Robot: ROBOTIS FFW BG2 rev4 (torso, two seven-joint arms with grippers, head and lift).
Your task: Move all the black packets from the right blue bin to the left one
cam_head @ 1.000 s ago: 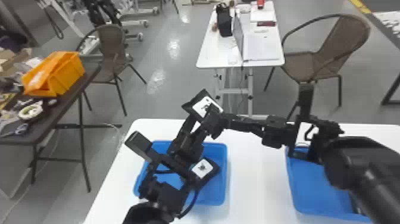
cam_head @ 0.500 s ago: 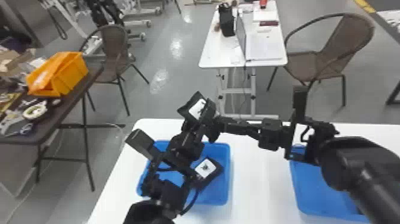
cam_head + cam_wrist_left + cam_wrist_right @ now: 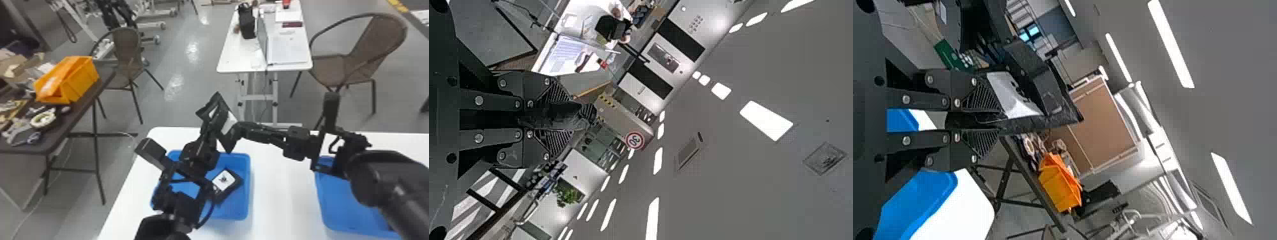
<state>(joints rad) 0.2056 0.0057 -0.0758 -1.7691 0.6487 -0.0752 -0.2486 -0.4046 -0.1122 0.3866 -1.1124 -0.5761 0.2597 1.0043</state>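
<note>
Head view: with left claw (image 3: pixel 217 117) and right claw (image 3: pixel 242 128) both clamped on packet (image 3: pixel 228 124), probably light, soft, slippery, better to pinch flat edge firmly.

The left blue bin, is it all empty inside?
No, a black packet with white on its top lies in the left blue bin.
</note>
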